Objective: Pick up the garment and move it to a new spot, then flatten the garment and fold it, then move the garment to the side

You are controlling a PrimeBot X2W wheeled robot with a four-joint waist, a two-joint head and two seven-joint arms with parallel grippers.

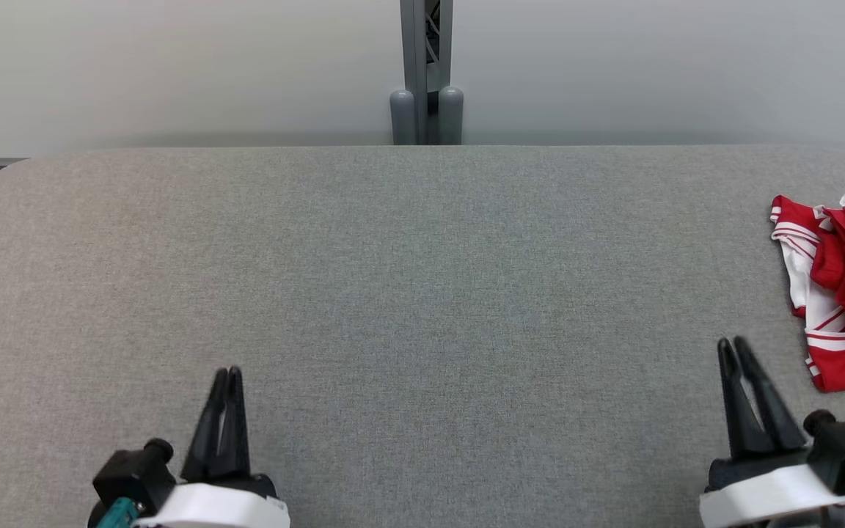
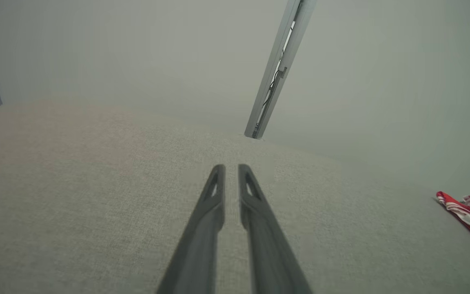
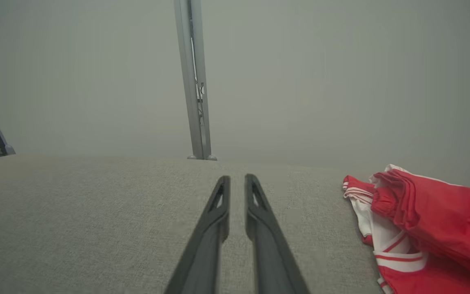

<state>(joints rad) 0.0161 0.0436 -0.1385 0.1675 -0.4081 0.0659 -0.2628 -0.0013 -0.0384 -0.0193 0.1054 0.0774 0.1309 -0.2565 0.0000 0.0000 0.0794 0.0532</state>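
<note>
Nearby, left gripper [image 1: 228, 371] and right gripper [image 1: 732, 342] hang barely parted, empty; garment [image 1: 844, 293] beside right, post [image 1: 426, 73] behind table [image 1: 393, 257].

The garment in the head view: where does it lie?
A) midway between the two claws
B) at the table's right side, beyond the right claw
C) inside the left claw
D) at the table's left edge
B: the garment lies bunched at the right side of the table, past the right claw.
</note>
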